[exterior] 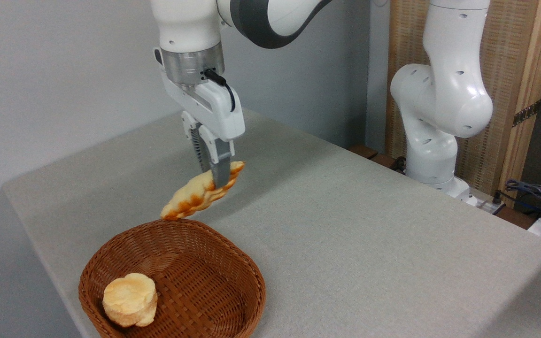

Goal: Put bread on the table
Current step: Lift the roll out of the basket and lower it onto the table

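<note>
Tabletop (369, 244) basket (233, 263): one round bun (129, 299) inside

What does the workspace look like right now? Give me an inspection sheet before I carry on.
Surface: grey-beige table, bare apart from the basket.
Job's things: braided loaf held in the air, tilted, low end over the far rim of the wicker basket; round bun lies inside the basket at its near left.
Clutter: nothing seen on the table.
Grippers: claw shut on the braided loaf near its upper end.
Cables: short black cable at the wrist; loose cables off the table's right edge.
Surroundings: grey wall behind; arm base beyond the far edge; wooden panel at right.
</note>
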Available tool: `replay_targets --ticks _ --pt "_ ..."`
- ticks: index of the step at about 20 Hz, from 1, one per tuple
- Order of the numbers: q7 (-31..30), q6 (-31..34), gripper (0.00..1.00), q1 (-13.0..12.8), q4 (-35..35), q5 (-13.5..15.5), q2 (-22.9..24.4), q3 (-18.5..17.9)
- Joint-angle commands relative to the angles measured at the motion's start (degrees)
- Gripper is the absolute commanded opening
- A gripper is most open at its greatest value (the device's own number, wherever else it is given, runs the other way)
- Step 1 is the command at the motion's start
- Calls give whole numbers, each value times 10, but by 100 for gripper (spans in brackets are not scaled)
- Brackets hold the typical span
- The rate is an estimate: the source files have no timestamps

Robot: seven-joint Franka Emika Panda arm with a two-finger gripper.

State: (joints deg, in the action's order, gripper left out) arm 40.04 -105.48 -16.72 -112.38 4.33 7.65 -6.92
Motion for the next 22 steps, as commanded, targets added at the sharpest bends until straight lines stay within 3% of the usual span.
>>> replay_targets --ticks 1,6,7,9,10,18,22 --pt "6 55 35 -4 -8 14 5 0" --pt "23 79 37 -31 -23 14 -2 0" --pt "24 79 47 -31 -23 14 -4 0" --pt "23 79 90 -37 -23 14 -13 0" --pt "23 77 99 -39 -22 13 -14 0" --pt "24 77 100 -39 -18 6 -21 -1" --pt "24 78 100 -30 29 5 -13 -21"
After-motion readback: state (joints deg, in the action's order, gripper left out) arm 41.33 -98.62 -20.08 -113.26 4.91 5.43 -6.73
